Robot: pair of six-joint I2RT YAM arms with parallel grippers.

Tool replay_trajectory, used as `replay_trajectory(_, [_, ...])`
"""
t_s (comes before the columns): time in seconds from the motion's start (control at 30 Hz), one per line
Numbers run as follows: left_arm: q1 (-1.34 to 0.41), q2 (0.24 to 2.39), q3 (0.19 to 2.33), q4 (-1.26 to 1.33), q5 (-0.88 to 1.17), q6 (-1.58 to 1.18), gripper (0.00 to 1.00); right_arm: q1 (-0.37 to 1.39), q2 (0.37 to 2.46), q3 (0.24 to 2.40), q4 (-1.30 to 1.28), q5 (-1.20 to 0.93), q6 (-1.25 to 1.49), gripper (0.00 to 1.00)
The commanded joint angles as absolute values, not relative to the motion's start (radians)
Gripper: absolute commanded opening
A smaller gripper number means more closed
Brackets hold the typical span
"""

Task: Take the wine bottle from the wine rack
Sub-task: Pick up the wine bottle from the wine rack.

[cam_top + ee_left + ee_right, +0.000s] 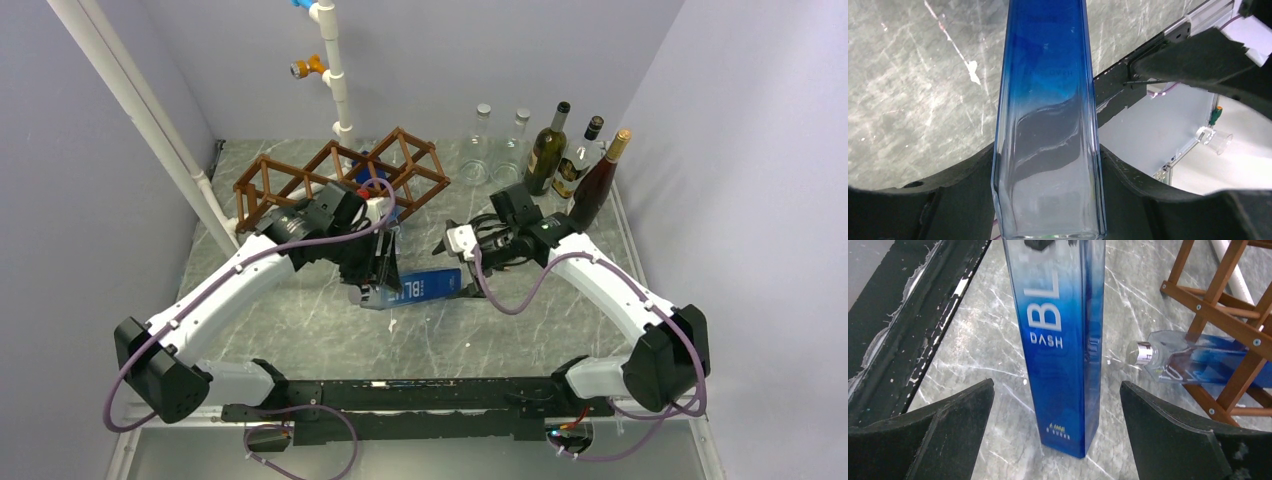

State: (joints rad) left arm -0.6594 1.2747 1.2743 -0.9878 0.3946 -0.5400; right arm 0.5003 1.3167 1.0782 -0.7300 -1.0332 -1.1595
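Note:
A tall square blue wine bottle [425, 288] marked "BLU DASH" lies roughly level, low over the marbled table and in front of the wine rack. My left gripper [378, 270] is shut on its clear upper part [1048, 165], one finger on each side. My right gripper [455, 265] is open at the bottle's blue base end [1063, 390], with a wide gap between each finger and the glass. The brown wooden wine rack [300, 185] stands behind, and a second blue bottle [1198, 360] with a silver cap lies in one of its cells.
Two clear glass bottles [482, 145] and three dark wine bottles [575, 155] stand at the back right. A white pipe [335, 70] rises behind the rack, and another slants down the left wall [140, 110]. The black base rail [420, 395] runs along the near edge.

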Motion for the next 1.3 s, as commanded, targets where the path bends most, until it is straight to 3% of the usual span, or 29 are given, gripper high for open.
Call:
replay_trajectory(0.0, [-0.674,1.268,1.365,-0.77,0.506,-0.595,0.0,0.548,1.329,1.106,-0.656,-0.982,-1.155,1.0])
replay_trajectory(0.5, [-0.677,1.288,1.3,-0.589,0.58,-0.763,0.0,0.655,1.353,1.106,-0.545,-0.804,-1.051,1.0])
replay_trajectory(0.67, [-0.678,1.3,1.281,-0.54,0.622,-0.804,0.0,0.658,1.346,1.08,-0.455,-0.751,-0.972,0.91])
replay_trajectory(0.9, [-0.678,1.301,1.268,-0.524,0.627,-0.815,0.0,0.658,1.325,1.047,-0.459,-0.77,-1.003,0.63])
replay_trajectory(1.13, [-0.676,1.283,1.223,-0.472,0.647,-0.82,0.0,0.652,1.319,1.024,-0.484,-0.832,-1.029,0.12])
replay_trajectory(1.17, [-0.676,1.277,1.213,-0.463,0.647,-0.824,0.04,0.648,1.317,1.023,-0.488,-0.846,-1.024,0.07])
replay_trajectory(1.27, [-0.675,1.261,1.179,-0.414,0.66,-0.836,0.31,0.626,1.312,1.033,-0.518,-0.902,-1.016,0.0])
